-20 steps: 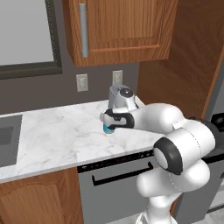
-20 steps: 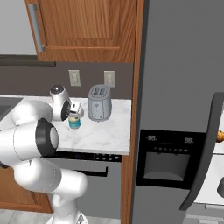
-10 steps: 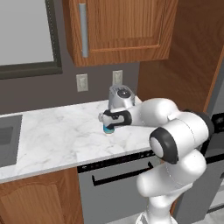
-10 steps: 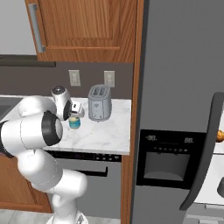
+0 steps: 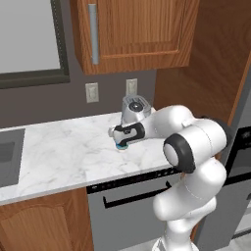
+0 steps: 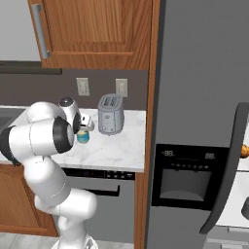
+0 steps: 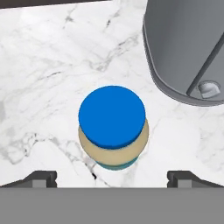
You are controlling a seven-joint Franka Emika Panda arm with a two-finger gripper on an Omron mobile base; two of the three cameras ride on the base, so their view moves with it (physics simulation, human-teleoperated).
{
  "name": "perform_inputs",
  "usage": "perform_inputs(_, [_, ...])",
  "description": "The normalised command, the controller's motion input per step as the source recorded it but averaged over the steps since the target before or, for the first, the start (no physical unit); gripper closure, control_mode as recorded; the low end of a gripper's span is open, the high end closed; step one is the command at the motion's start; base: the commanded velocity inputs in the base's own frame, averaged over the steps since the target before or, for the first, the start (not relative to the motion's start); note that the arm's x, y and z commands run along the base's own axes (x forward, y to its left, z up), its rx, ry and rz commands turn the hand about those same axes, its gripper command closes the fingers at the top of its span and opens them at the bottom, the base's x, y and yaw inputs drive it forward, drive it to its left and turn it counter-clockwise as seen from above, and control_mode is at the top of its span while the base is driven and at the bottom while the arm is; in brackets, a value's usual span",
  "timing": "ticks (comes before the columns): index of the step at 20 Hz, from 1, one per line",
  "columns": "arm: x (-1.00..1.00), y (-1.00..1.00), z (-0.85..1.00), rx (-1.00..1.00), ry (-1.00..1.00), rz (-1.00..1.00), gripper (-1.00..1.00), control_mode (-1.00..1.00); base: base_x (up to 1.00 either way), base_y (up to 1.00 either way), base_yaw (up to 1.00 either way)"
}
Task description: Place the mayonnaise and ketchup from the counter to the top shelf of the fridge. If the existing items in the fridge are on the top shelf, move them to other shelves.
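Mayonnaise (image 7: pixel 112 131) ahead of spread jaws

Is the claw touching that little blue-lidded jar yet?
Apart. In the hand view, the claw stands open, its fingertips wide of the mayonnaise, with bare counter between.

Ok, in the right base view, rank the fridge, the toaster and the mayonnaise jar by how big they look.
1. Fridge, by far the largest.
2. Toaster.
3. Mayonnaise jar, smallest, partly hidden by the arm.
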Motion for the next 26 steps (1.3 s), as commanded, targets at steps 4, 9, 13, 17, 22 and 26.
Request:
perform_inputs(4, [0.16, 0.00, -0.07, 0.00, -0.02, 0.00, -1.00, -1.00, 0.00, 0.00, 0.00])
perform_inputs(9, [0.17, 0.00, -0.04, 0.00, -0.02, 0.00, -1.00, -1.00, 0.00, 0.00, 0.00])
perform_inputs(13, [0.16, 0.01, -0.05, -0.01, -0.04, 0.00, -1.00, -1.00, 0.00, 0.00, 0.00])
perform_inputs(17, [0.14, 0.04, -0.08, 0.00, -0.02, 0.00, -1.00, -1.00, 0.00, 0.00, 0.00])
perform_inputs(22, [0.07, 0.08, -0.12, 0.00, -0.01, 0.00, -1.00, -1.00, 0.00, 0.00, 0.00])
perform_inputs(26, [0.02, 0.10, -0.13, 0.00, -0.01, 0.00, -1.00, -1.00, 0.00, 0.00, 0.00])
